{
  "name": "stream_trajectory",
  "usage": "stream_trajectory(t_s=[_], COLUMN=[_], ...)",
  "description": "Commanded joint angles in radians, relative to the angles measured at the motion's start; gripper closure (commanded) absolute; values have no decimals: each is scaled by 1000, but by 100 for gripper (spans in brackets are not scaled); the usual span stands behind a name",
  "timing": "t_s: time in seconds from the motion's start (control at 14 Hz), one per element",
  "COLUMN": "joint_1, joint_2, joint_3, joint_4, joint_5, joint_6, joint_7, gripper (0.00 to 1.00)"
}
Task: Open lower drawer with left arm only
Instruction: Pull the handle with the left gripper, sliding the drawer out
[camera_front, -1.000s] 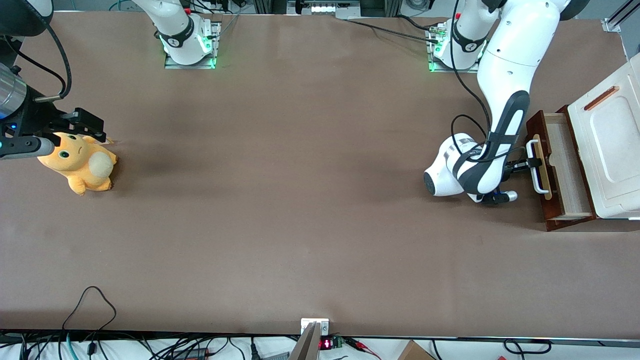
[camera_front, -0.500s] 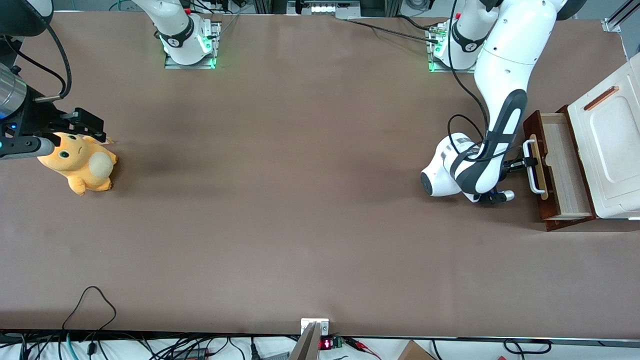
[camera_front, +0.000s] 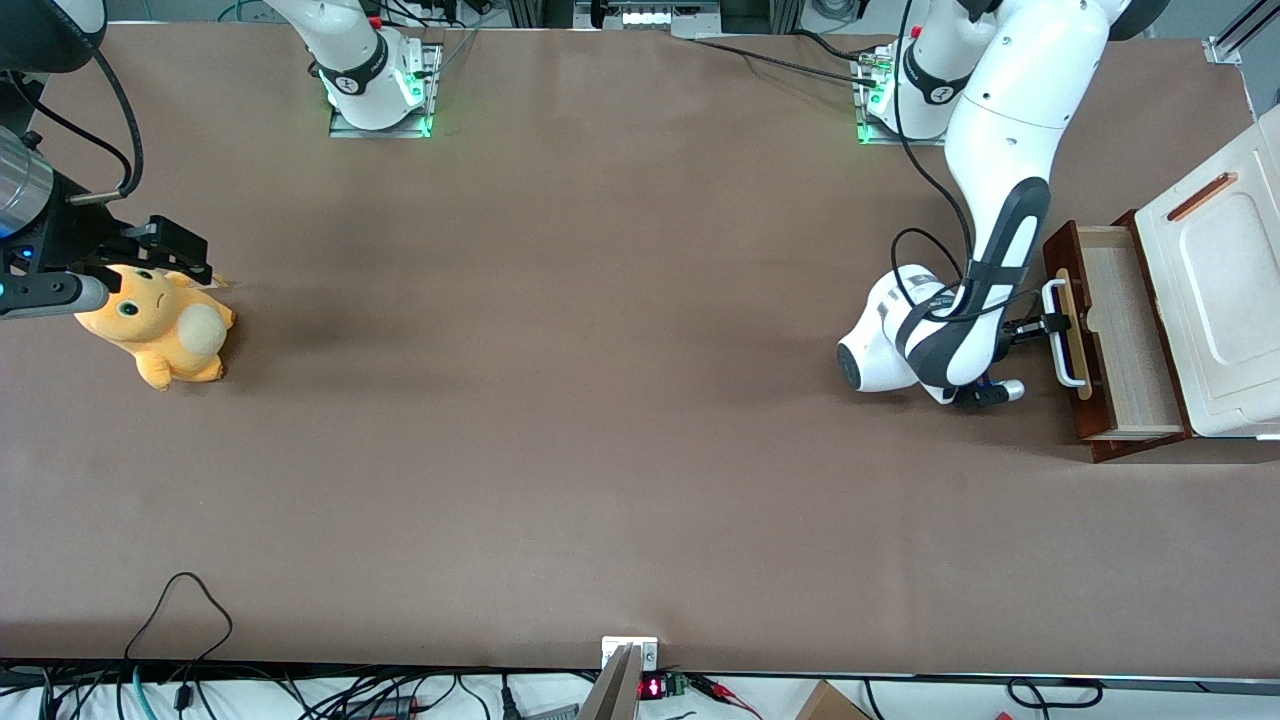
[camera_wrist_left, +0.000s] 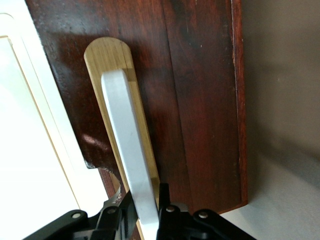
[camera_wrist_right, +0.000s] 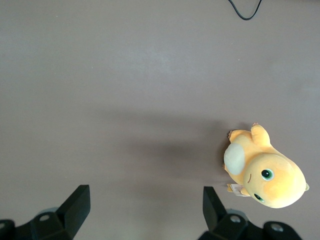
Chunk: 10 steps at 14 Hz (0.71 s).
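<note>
The lower drawer (camera_front: 1120, 330) is dark reddish-brown with pale wood inside. It stands pulled partway out from under the white moulded top panel (camera_front: 1215, 290). Its white loop handle (camera_front: 1055, 335) sits on a pale wooden strip (camera_front: 1072, 330). The left arm (camera_front: 1000, 200) reaches down in front of the drawer. Its black gripper (camera_front: 1045, 325) is shut on the handle. In the left wrist view the two black fingers clamp the white handle (camera_wrist_left: 127, 150) from both sides at the gripper (camera_wrist_left: 148, 210), against the dark drawer front (camera_wrist_left: 195, 100).
An orange plush toy (camera_front: 160, 325) lies toward the parked arm's end of the table and shows in the right wrist view (camera_wrist_right: 265, 175). The brown table (camera_front: 600, 400) spreads between it and the drawer. Cables hang along the table's near edge (camera_front: 180, 600).
The gripper has moved away from the cabinet with the handle in it, and the drawer has slid farther out, showing more pale wood inside.
</note>
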Motion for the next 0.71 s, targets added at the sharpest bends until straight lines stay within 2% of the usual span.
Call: stream_trajectory(t_s=[0.0, 0.36, 0.43, 0.5, 0.57, 0.64], joint_1=[-51, -51, -51, -51, -51, -51], joint_2=[1, 2, 2, 2, 2, 2], joint_3=[-20, -20, -20, -20, -20, -20], joint_4=[8, 10, 10, 8, 8, 8], joint_5=[-113, -114, -113, -113, -113, -113], joint_6=[-38, -38, -38, -40, -40, -40], joint_7=[-23, -28, -27, -22, -19, -19], gripper=[80, 79, 71, 18, 0, 0])
